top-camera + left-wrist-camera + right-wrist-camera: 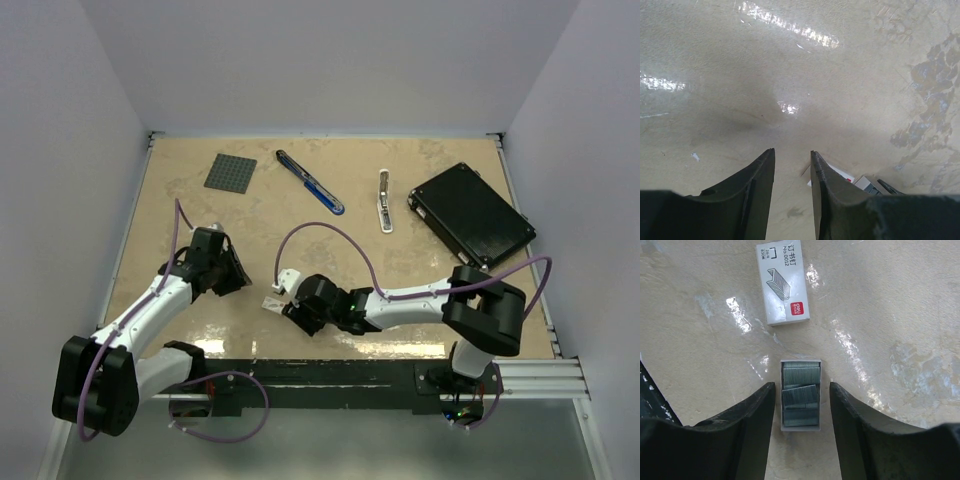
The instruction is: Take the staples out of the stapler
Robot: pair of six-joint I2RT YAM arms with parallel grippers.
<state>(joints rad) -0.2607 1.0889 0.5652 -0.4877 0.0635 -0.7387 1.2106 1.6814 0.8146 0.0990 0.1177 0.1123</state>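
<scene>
I find my right gripper point(801, 386) with jaws spread either side of a small open tray point(800, 360) of staples point(800, 390), gaps showing on both sides. A white box point(782, 282) lies just beyond. My left gripper point(791, 152) is spread over bare table point(790, 75), holding nothing. The stapler point(310, 182) lies near the far edge, well apart from both.

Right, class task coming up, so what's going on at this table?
The right end effector hangs open astride a small tray of staples, its white sleeve lying beyond. The left end effector is open over the table. The blue stapler lies untouched at the far side.
</scene>
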